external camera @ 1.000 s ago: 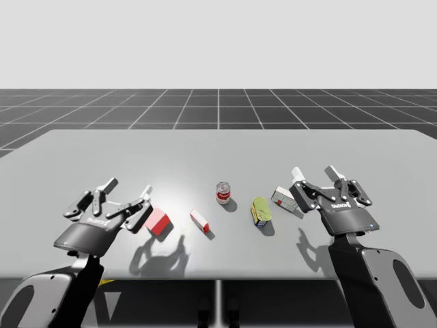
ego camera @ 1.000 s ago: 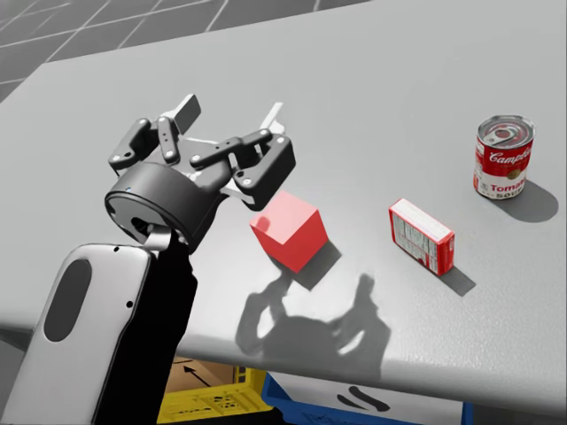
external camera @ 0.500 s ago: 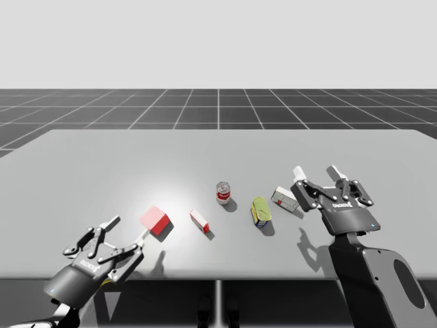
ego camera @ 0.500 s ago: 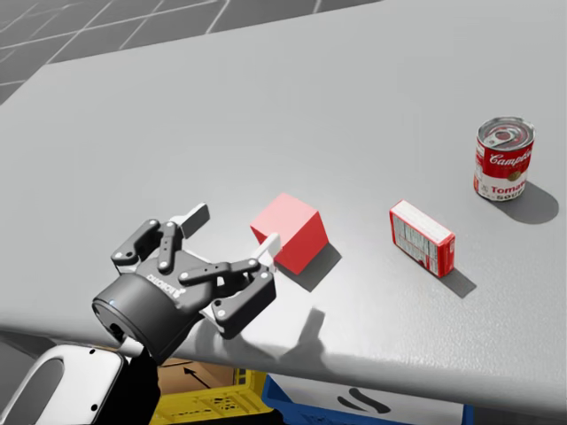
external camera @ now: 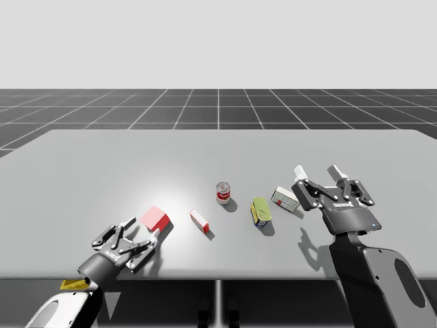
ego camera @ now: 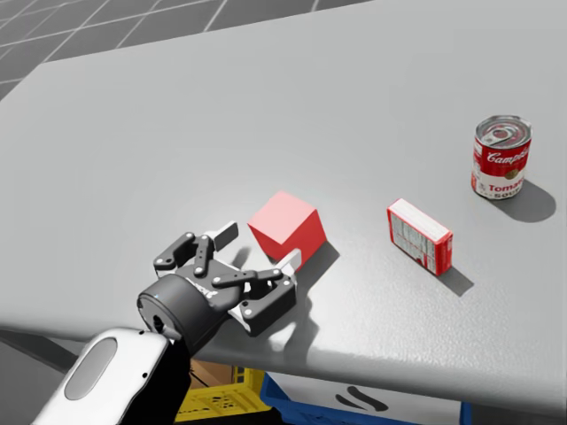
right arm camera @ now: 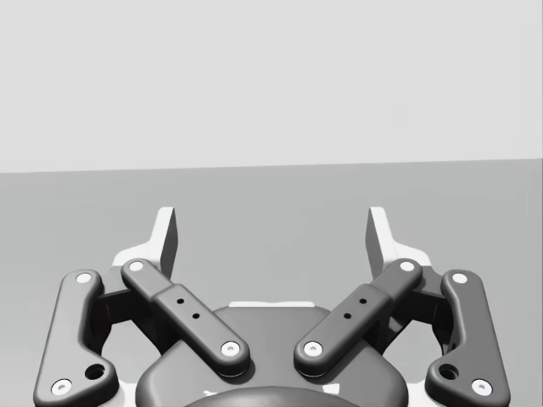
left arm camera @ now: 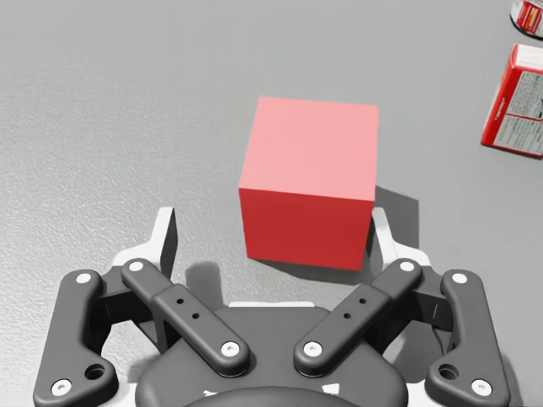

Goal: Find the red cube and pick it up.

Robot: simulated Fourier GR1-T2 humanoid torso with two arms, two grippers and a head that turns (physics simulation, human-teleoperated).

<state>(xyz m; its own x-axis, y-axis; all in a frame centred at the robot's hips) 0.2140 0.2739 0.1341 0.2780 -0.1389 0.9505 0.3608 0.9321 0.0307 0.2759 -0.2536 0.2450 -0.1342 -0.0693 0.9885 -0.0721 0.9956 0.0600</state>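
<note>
Fingers [left arm camera: 163, 242] of the left gripper [external camera: 143, 227] stand wide apart; the red cube [left arm camera: 310, 182] rests on the grey table [external camera: 102, 164] just ahead, partly between them, ungripped. Right gripper [right arm camera: 271, 233] likewise spread wide, holding nothing.

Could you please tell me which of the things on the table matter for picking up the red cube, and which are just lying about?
Part of the job: red cube; my left gripper, open, right at the cube.
Just lying about: red-and-white box; red-and-white can; yellow can; white-and-green box.
</note>
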